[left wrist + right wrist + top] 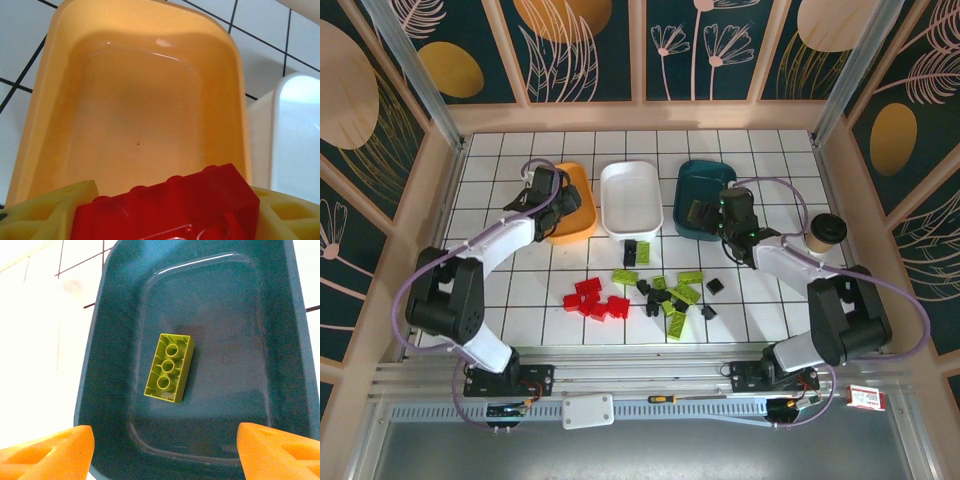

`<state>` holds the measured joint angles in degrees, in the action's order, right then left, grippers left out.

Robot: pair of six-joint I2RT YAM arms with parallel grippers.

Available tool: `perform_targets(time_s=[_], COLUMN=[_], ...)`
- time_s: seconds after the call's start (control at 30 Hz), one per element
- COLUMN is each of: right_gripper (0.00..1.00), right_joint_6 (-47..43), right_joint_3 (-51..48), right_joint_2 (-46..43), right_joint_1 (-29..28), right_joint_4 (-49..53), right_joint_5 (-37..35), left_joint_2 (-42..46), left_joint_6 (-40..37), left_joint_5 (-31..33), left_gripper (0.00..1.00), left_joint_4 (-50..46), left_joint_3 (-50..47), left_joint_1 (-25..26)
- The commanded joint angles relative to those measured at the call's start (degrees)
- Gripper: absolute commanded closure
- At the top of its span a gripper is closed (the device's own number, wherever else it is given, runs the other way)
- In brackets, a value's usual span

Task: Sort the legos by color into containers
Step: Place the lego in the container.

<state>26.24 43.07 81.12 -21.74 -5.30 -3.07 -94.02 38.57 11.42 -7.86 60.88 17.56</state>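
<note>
1. In the overhead view, the left and middle part of the orange tray (140, 110), just left of the white tray (631, 200), is being hidden by the left gripper (167, 220). In the wrist view its yellowish fingers (47, 212) are being cut off by the bottom edge.
2. A red brick (170, 202) is being clamped between those half-closed fingers, over the orange tray's middle. Its lower part is being cropped.
3. The right gripper (165, 452) is being held wide apart over the dark teal tray (115, 340), just right of the white tray, with nothing gripped.
4. One lime-green brick (169, 368) is being shown hollow side up, slightly askew, on the middle of the teal floor.
5. Nearer than the white tray, red bricks (594, 299) are being seen clustered to the left. Lime bricks (682, 293) and black bricks (638, 250) are being seen scattered to the right, and the black shapes are being rendered too small to separate.
</note>
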Motion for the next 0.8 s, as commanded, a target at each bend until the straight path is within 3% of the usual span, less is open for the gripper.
perform_targets(time_s=[0.0,0.1,0.27,0.47,0.63,0.77], right_gripper=[0.24,0.24,0.24,0.29,0.3,0.32], right_joint_6=[0.6,0.7,0.3,0.0,4.9,10.7], right_joint_3=[-2.0,-3.1,-5.5,-8.2,-11.3,-15.9], right_joint_2=[-3.8,-6.1,-10.6,-14.9,-16.3,-17.6], right_joint_1=[0.2,0.0,-1.6,-8.6,-15.0,-16.6], right_joint_4=[1.6,2.6,4.4,7.0,12.2,15.9], right_joint_5=[1.1,1.9,4.1,2.7,-4.4,-8.2], left_joint_2=[-2.4,-3.7,0.8,14.3,27.3,35.8], left_joint_6=[-1.5,-1.8,-1.2,1.3,5.1,8.6], left_joint_5=[-1.3,-1.4,-4.0,-9.2,-9.8,-11.0], left_gripper=[0.37,0.2,0.02,0.01,0.01,0.01], left_joint_4=[1.0,0.5,0.8,3.8,6.6,8.1], left_joint_3=[4.6,6.5,7.1,0.2,-12.4,-23.5], left_joint_1=[-0.7,-0.7,-0.7,1.8,7.2,8.5])
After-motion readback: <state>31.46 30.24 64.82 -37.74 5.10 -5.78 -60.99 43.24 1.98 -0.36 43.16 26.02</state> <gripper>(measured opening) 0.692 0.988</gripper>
